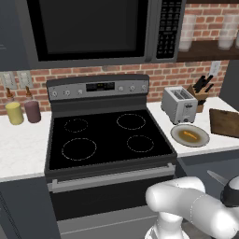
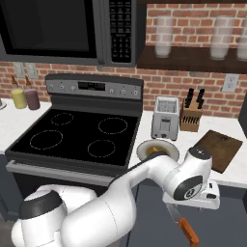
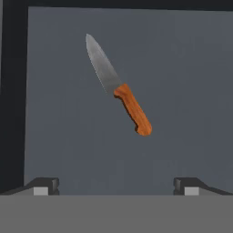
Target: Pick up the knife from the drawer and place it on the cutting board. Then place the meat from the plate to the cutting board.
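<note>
The arm reaches forward and down from the base, its elbow bent low in front of the oven, with the wrist turned so the hand faces straight down into the open drawer [image 3: 182,68] to the right of the stove [image 1: 107,135]. In the right base view the hand sits just below the counter edge, and its own housing hides the fingers, so the jaws cannot be read there. In the hand view the gripper [image 3: 116,185] shows its two finger tips spread wide at the bottom corners, fully open, with nothing between them and touching nothing. The knife [image 3: 119,86] lies flat on the grey drawer floor beneath the hand, well apart from the tips, its orange handle toward the lower right of that view and its silver blade pointing to the upper left. In the right base view only the knife's handle and a bit of blade peek out below the hand; in the left base view just a sliver of blade shows past the arm. On the counter, the meat [image 1: 189,135] rests on the plate [image 1: 201,139], beside the toaster [image 1: 179,104], and the cutting board [image 1: 225,122] lies at the right, cut off by the frame edge.
</note>
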